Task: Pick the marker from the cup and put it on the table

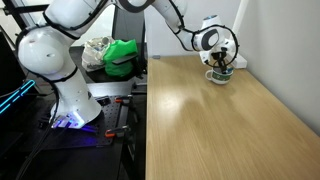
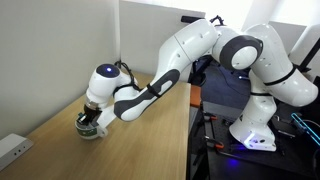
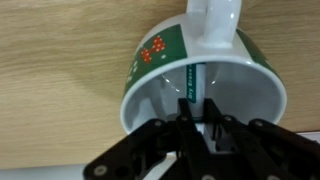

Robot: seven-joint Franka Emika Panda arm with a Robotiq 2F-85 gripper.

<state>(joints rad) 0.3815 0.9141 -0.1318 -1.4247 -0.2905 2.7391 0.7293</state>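
Observation:
The cup [image 3: 200, 55] is a white mug with green markings and a handle, standing on the light wood table [image 3: 60, 60]. The marker [image 3: 191, 88], white with a green label, stands inside the cup. In the wrist view my gripper [image 3: 191, 122] reaches into the cup and its fingers are closed on the marker's upper end. In both exterior views the gripper [image 1: 222, 68] [image 2: 91, 122] sits right over the cup [image 1: 220, 77] [image 2: 90, 130], hiding the marker.
A white box lies on the table near the wall. A dark bench with a green cloth [image 1: 122, 55] stands beside the table. The robot base [image 1: 70, 100] stands off the table's edge.

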